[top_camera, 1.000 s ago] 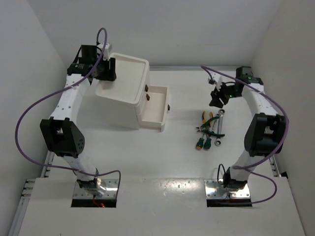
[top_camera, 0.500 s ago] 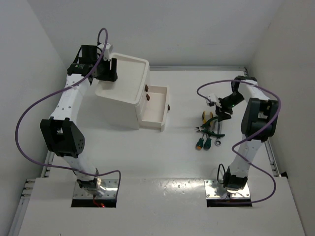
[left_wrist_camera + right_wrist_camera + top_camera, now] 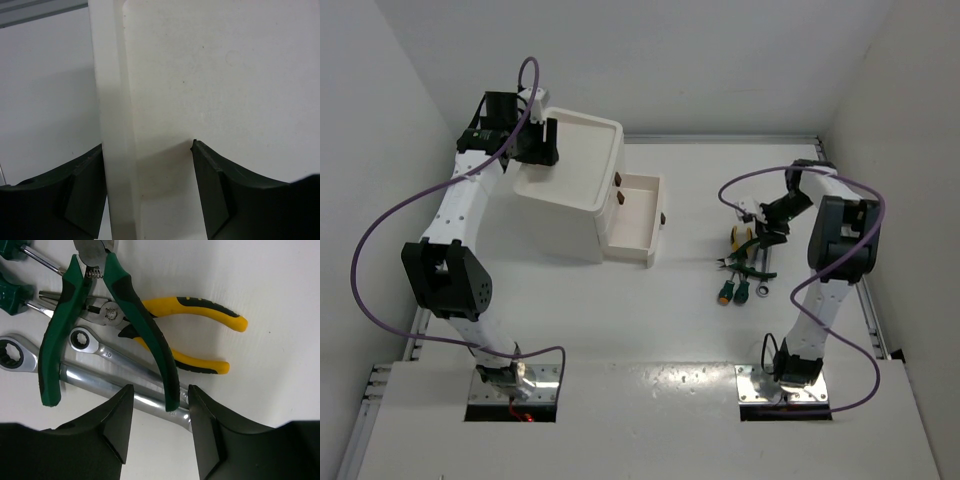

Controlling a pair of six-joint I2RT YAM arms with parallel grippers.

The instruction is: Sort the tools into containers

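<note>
The tools lie in a pile on the table at right. In the right wrist view I see green-handled pliers [image 3: 145,325] on top of yellow-handled pliers [image 3: 200,307] and two silver wrenches [image 3: 100,382], with green screwdriver handles [image 3: 12,290] at the left edge. My right gripper [image 3: 161,387] is open, low over the pile [image 3: 750,262], its jaws either side of the green handle's end and the big wrench. My left gripper [image 3: 542,145] is open at the white container's tray top [image 3: 582,165], its jaws straddling the tray's rim [image 3: 112,125].
The container's bottom drawer [image 3: 638,215] stands pulled out to the right, with dark knobs [image 3: 663,216] on the drawer fronts. White walls close in the table at the back and both sides. The right arm's purple cable [image 3: 740,185] loops above the tools.
My right gripper has swung from the back right down onto the tool pile and now sits just over it. The left arm has not moved.
</note>
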